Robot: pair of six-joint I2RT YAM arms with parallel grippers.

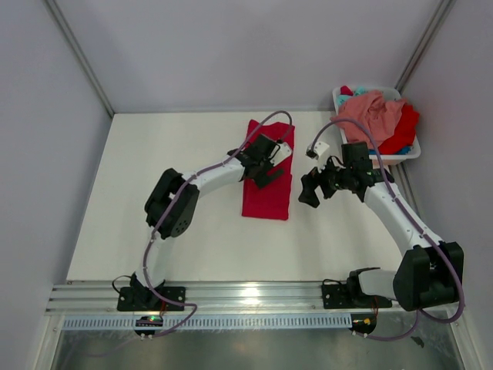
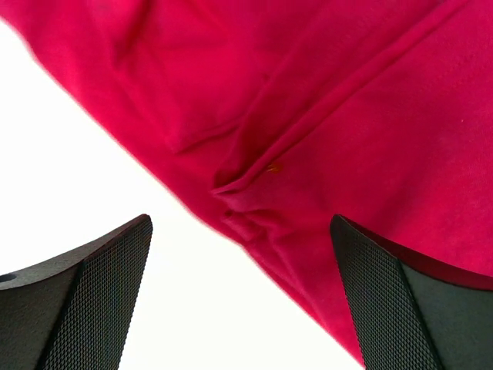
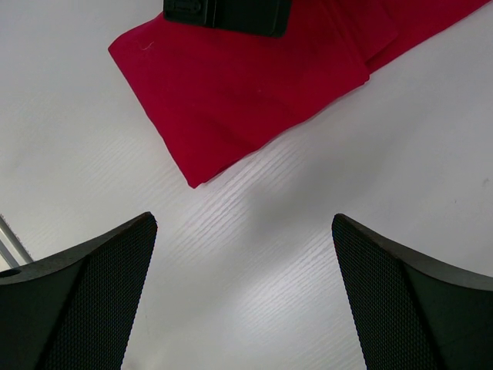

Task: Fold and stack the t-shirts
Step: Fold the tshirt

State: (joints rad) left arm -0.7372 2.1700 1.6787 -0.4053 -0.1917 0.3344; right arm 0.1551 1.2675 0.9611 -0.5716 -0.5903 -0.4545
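A bright red t-shirt (image 1: pixel 269 196) lies folded into a long narrow strip in the middle of the table. My left gripper (image 1: pixel 268 173) hangs open just over its upper half. In the left wrist view the creased red cloth (image 2: pixel 331 116) fills the upper right, and nothing sits between the open fingers of the left gripper (image 2: pixel 239 223). My right gripper (image 1: pixel 310 189) stands open just right of the strip, over bare table. Its view shows the shirt's folded corner (image 3: pixel 239 92) ahead of the right gripper (image 3: pixel 241 223). More t-shirts, salmon pink (image 1: pixel 373 112), red (image 1: pixel 402 131) and teal (image 1: pixel 359 99), are heaped in the basket.
The white plastic basket (image 1: pixel 337 94) stands at the back right corner, against the wall. Grey walls close in the table on the left, back and right. A metal rail (image 1: pixel 246 297) with both arm bases runs along the near edge.
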